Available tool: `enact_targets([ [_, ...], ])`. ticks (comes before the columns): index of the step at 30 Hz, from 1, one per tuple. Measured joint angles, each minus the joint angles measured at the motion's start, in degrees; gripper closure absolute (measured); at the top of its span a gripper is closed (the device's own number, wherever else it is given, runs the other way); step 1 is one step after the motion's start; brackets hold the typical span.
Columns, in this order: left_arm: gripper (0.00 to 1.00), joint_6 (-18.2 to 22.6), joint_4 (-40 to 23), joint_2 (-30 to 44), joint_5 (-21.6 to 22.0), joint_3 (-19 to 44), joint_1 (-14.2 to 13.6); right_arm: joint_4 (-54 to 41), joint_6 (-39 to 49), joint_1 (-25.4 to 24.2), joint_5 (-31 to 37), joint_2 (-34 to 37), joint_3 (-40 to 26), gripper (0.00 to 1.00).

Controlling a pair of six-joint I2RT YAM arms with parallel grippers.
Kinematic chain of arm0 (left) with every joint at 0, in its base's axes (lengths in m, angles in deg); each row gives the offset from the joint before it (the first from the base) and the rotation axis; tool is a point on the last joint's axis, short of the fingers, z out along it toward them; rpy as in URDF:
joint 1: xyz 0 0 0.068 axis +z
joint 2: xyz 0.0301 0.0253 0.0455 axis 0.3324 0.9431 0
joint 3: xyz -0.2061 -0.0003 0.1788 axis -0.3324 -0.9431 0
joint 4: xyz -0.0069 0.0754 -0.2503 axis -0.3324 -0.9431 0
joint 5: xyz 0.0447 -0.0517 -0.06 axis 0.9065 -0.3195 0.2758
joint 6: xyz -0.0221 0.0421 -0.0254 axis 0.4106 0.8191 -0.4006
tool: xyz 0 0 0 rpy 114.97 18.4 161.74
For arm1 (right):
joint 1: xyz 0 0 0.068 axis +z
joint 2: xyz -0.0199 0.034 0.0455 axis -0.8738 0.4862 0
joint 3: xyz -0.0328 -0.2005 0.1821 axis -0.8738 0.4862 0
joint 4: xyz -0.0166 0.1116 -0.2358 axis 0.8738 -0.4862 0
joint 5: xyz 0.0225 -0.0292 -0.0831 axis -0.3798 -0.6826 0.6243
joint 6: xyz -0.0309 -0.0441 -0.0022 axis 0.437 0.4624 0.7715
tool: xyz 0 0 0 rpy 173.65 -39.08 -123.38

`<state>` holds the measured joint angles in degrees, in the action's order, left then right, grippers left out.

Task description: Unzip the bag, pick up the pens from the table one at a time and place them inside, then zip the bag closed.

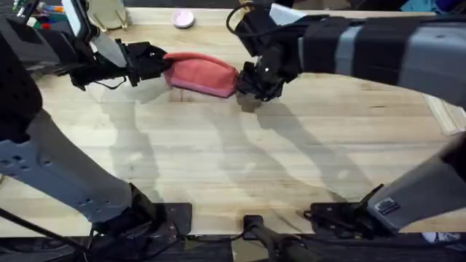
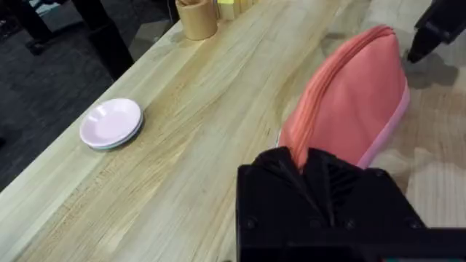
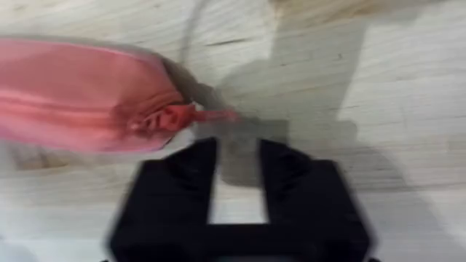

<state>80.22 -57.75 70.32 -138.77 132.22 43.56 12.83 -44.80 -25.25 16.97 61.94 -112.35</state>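
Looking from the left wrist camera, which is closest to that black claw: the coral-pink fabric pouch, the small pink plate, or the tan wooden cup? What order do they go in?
1. The coral-pink fabric pouch: its end is pinched in the left gripper.
2. The small pink plate: off to the side, near the table edge.
3. The tan wooden cup: farthest, at the far end of the light wooden table.

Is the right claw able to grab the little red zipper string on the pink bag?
Probably yes. The right claw is open, with the red pull cord hanging from the end of the pouch just ahead of its fingertips and nothing between them. The left claw grips the pencil pouch at its other end.
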Motion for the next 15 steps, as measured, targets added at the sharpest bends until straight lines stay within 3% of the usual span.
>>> enact_targets([
  [2,0.958,0.0,0.0,0.0,0.0,0.0,0.1,-0.4,1.1,0.0,0.2,-2.4,0.1,0.387],
  [5,0.958,0.0,0.0,0.0,0.1,0.0,0.1,-1.2,3.0,-0.1,0.3,-6.5,0.1,0.043],
  [15,0.958,0.0,0.0,0.0,0.1,0.0,0.1,-9.3,6.2,-0.1,1.7,-20.3,0.1,0.006],
])
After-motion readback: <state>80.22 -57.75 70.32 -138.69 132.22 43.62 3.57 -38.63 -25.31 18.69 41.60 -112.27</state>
